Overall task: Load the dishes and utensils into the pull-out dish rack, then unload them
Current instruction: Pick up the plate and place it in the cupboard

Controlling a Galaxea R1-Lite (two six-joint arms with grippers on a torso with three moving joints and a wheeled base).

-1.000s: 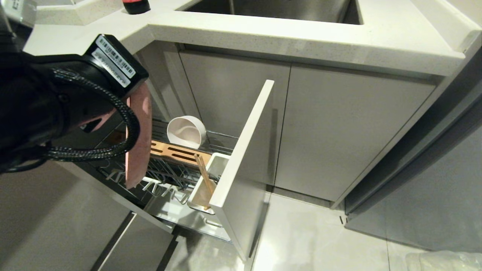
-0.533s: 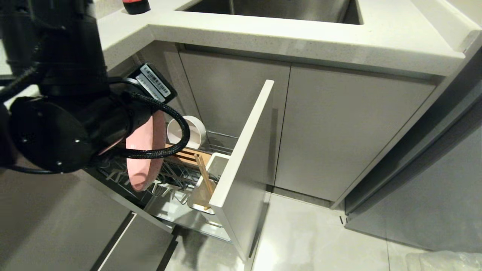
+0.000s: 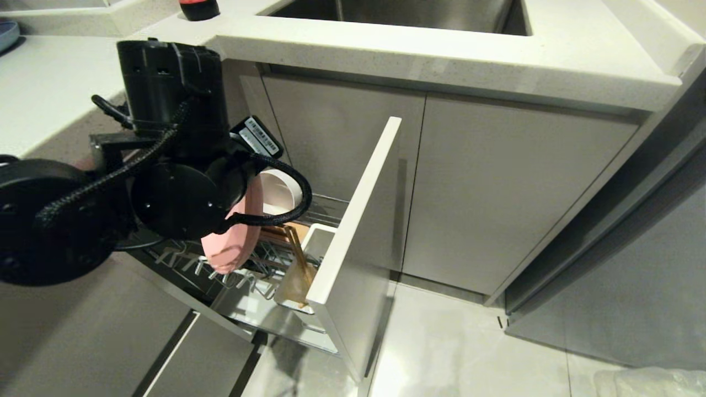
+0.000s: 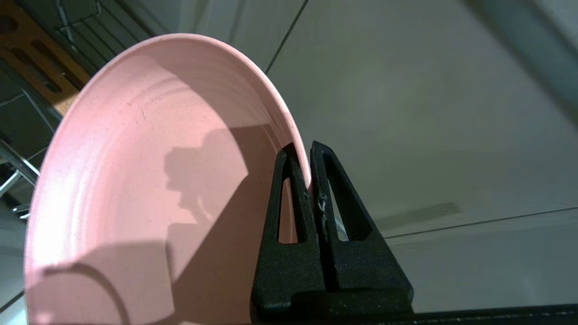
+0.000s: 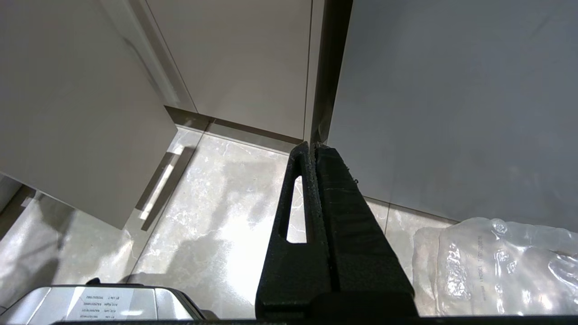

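Plate (image 3: 234, 242), salmon pink and standing on edge, is what we carry over the pull-out dish rack (image 3: 259, 264). Going left to right in the head view, our left arm fills the nine o'clock side, and its left pincer (image 4: 309, 180) is clamped on the plate's rim, one finger on the inside face and one on the back, as the wrist view shows. The plate's low edge hangs just above the upright prongs (image 3: 220, 275) at the near side of the rack; whether it touches them we cannot tell.

Toward three o'clock from the plate come the cream-white bowl (image 3: 281, 193), resting tipped at the rack's far end, then the slotted wooden strip (image 3: 298, 229), then the chopsticks (image 3: 298, 256) leaning in the white utensil cup (image 3: 317, 242), and last the pale front panel (image 3: 358, 242). We cannot see the spoon. Our right pincer (image 5: 314, 149) hangs parked with its fingers together, facing the floor and the cabinet fronts.

We judge several risks:
- The grip is on the rim only, so a knock against a prong could twist the plate in our fingers or slip it free.
- If the plate comes down onto a prong tip instead of between two, it could tip over when let go.
- The bowl sits just behind the plate, toward twelve o'clock; a drift that way could strike it.
- The arm's cable loops close by the chopsticks and could snag them.
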